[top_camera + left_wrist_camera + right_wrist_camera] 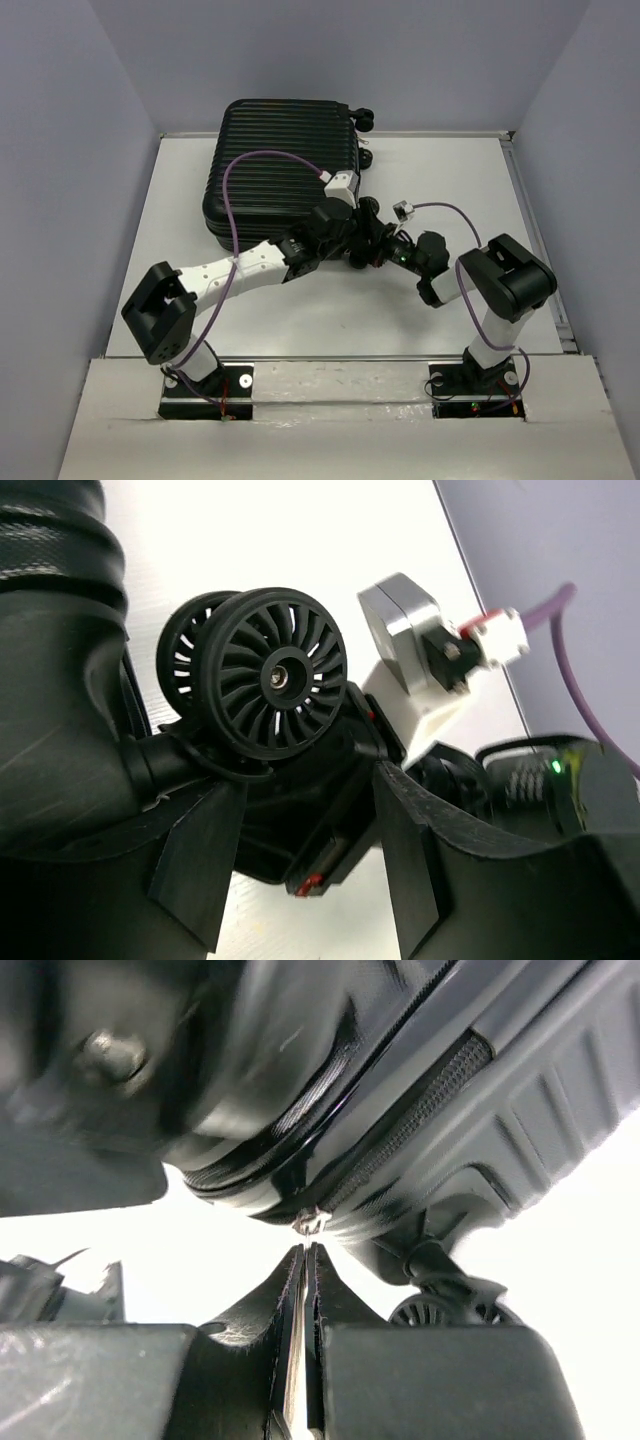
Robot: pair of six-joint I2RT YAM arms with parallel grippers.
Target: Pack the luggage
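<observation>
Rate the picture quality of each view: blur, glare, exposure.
Top external: sharp and evenly lit, the luggage clear. Left wrist: wheel crisp, table blown out white. Right wrist: the luggage's upper-left part smeared by blur, zipper seam sharper, table washed out.

A white counter (330, 320) fills the middle of the overhead view, its surface matte and evenly lit. A thin metal rail (541, 240) runs along its right edge, and a second strip (440, 133) lines the far edge. Plain grey-lilac walls close it in: the back wall (340, 50), the left wall (60, 200) and the right wall (600, 150). Across the near side lies a paler ledge (340, 440), with a seam running its width. In both wrist views the counter glares to plain white.
</observation>
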